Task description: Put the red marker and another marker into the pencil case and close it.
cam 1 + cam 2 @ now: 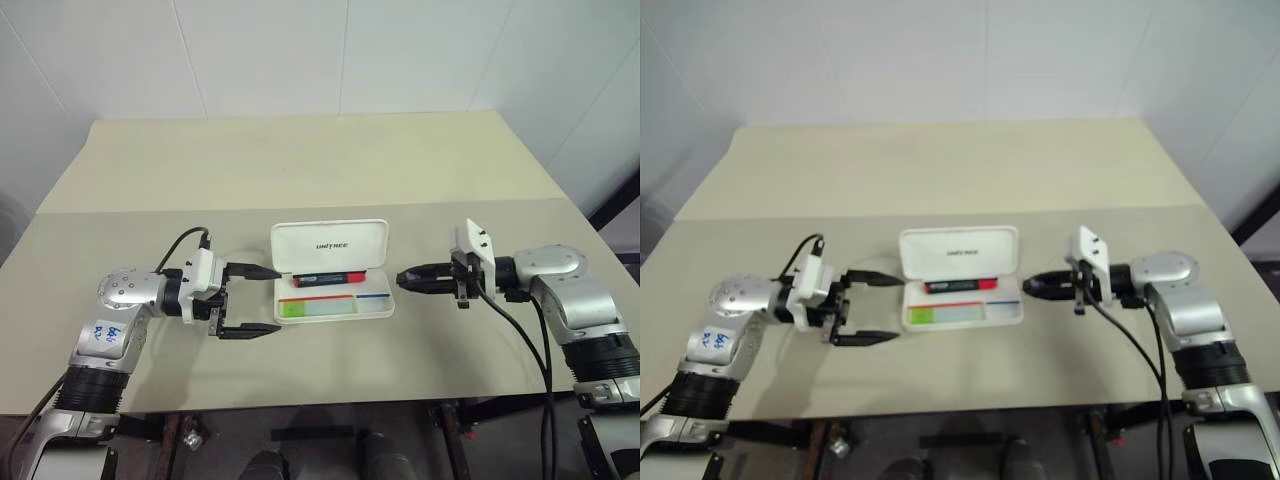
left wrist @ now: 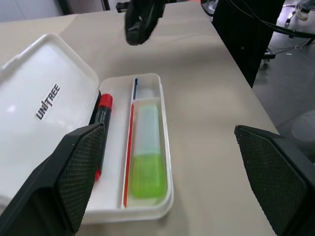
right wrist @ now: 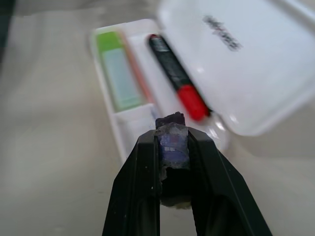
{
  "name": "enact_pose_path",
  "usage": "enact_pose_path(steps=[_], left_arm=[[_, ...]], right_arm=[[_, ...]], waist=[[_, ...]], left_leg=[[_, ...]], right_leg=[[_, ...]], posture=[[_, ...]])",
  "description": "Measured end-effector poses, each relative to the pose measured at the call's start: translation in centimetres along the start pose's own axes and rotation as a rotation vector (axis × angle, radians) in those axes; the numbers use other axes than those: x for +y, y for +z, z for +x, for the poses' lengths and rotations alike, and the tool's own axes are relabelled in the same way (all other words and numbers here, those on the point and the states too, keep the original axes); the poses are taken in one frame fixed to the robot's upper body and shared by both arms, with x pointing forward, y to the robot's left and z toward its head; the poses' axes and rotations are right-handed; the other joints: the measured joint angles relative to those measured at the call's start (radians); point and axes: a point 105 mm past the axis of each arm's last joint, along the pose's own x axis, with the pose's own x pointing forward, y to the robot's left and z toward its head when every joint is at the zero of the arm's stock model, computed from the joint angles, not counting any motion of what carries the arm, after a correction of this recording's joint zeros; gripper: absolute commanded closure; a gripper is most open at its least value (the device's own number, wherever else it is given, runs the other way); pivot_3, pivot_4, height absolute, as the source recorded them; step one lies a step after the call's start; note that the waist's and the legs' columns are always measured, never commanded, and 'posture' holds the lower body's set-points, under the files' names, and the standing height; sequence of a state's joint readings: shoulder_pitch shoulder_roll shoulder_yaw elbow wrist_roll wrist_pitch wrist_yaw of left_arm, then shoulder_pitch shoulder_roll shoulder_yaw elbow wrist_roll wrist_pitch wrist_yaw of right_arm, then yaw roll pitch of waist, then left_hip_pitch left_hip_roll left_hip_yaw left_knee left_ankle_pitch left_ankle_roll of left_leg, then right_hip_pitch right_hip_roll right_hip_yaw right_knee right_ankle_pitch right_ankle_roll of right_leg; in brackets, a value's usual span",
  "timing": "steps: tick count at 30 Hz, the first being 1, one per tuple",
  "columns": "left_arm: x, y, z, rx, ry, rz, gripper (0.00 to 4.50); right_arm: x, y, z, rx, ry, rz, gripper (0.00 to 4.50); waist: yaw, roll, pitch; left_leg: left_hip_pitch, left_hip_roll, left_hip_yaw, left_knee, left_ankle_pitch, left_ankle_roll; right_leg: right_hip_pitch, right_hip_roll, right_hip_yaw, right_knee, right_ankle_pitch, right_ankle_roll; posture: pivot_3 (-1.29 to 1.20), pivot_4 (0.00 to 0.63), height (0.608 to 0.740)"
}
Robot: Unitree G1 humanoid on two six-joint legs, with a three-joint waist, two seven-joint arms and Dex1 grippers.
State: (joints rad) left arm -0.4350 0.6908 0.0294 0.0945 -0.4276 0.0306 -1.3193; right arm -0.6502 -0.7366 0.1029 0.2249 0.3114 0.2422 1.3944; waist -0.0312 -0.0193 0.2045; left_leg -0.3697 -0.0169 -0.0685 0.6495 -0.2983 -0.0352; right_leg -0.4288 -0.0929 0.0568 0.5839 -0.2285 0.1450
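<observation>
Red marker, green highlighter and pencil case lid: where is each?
red marker (image 1: pixel 327 278), left eye view, mid barrel.
green highlighter (image 2: pixel 147 169), left wrist view, green cap.
pencil case lid (image 1: pixel 330 244), left eye view, inner face by the lettering.

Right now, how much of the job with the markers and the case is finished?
Both pens already lie in the open pencil case: the red marker near the hinge, the green highlighter in the front slot. Nothing is being carried: the left hand is open beside the case, and the right hand is shut and empty on the other side. Only closing the lid remains.
</observation>
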Motion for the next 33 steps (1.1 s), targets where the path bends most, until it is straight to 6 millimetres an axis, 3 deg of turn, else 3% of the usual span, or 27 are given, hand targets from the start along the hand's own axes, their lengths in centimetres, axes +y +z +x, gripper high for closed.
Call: enact_pose_path(steps=[12, 19, 30, 31, 33], left_arm=[[-0.6, -0.5, -0.8, 0.026, 0.065, -0.024, 0.00], [-1.0, -0.9, -1.1, 0.041, 0.095, -0.049, 0.00], [-1.0, -0.6, -1.0, 0.042, 0.115, -0.044, 0.00], [-1.0, -0.6, -1.0, 0.042, 0.116, -0.043, 0.00], [-0.9, -0.6, -1.0, 0.041, 0.120, -0.042, 0.00]], right_arm=[[0.6, -0.8, 4.1, 0.012, 0.159, -0.024, 4.09], [0.4, -0.9, 5.0, 0.008, 0.175, -0.026, 4.09], [0.0, -2.0, 4.7, 0.042, 0.173, -0.011, 4.09], [-0.1, -2.1, 4.7, 0.045, 0.172, -0.009, 3.35], [-0.2, -2.2, 4.6, 0.046, 0.168, -0.011, 2.79]], waist=[[0.000, 0.000, 0.000], [0.001, 0.000, 0.000], [0.000, 0.000, 0.000], [0.000, 0.000, 0.000], [0.000, 0.000, 0.000]], left_leg=[[0.000, 0.000, 0.000, -0.001, 0.000, 0.000], [0.000, 0.000, 0.000, -0.001, 0.000, -0.001], [0.000, 0.000, 0.000, -0.001, 0.000, -0.001], [0.000, 0.000, 0.000, -0.001, 0.000, -0.001], [0.000, 0.000, 0.000, -0.001, 0.000, -0.001]], right_leg=[[-0.001, 0.000, 0.000, 0.003, 0.000, -0.001], [-0.001, 0.000, 0.000, 0.002, 0.000, -0.001], [-0.001, 0.000, 0.000, 0.003, 0.000, -0.001], [-0.001, 0.000, 0.000, 0.003, 0.000, -0.001], [-0.001, 0.000, 0.000, 0.003, 0.000, -0.001]], posture=[[0.00, 0.150, 0.740], [0.00, 0.150, 0.740], [0.00, 0.150, 0.740], [0.00, 0.150, 0.740], [0.00, 0.150, 0.740]])
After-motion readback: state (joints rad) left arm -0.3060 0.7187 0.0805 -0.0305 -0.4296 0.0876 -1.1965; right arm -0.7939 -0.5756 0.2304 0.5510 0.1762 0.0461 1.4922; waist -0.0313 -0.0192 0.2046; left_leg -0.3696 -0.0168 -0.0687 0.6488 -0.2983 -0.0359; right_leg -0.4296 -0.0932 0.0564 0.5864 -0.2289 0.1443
